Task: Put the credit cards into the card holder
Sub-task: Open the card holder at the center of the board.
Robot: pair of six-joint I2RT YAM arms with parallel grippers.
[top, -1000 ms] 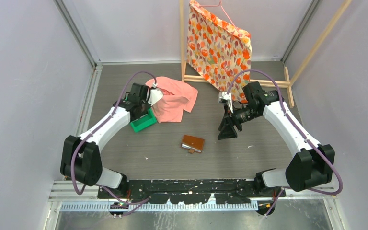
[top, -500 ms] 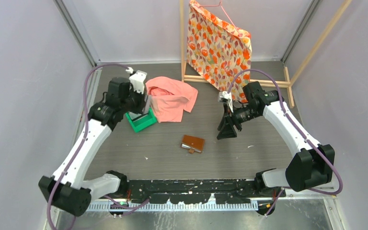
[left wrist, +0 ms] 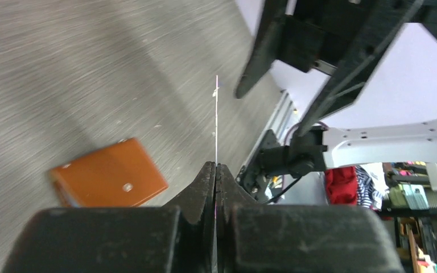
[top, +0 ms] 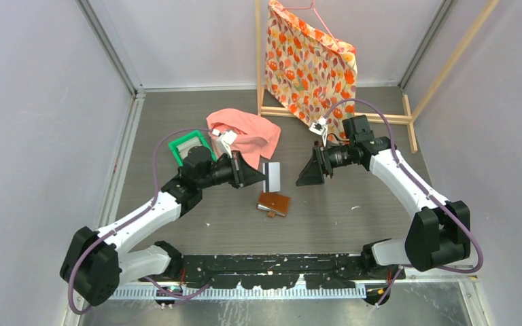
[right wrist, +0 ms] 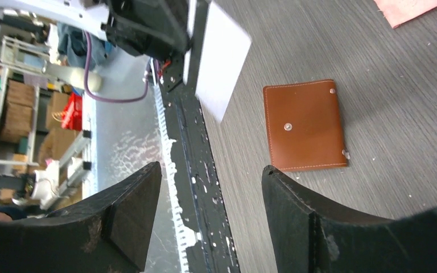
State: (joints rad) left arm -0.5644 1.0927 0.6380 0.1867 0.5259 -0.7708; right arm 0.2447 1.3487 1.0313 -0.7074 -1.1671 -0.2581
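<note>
My left gripper [top: 258, 178] is shut on a pale credit card [top: 270, 176], held upright above the table's middle. The left wrist view shows this card [left wrist: 217, 119] edge-on, a thin line rising from the closed fingertips of the left gripper [left wrist: 215, 166]. The brown card holder [top: 274, 202] lies closed on the table just below the card; it also shows in the wrist views [left wrist: 108, 179] [right wrist: 305, 125]. My right gripper [top: 306, 175] hangs open to the right of the card, facing it. Nothing sits between the fingers of the right gripper [right wrist: 210, 170]; the card [right wrist: 222, 60] is beyond them.
A green tray [top: 185, 148] lies at the back left, beside a crumpled pink cloth [top: 248, 136]. An orange patterned cloth [top: 309, 61] hangs from a wooden rack [top: 380, 117] at the back right, behind my right arm.
My left arm has swung from the green tray to the table's middle with a card pinched in its gripper. The right gripper has turned toward the card and opened a little wider.
</note>
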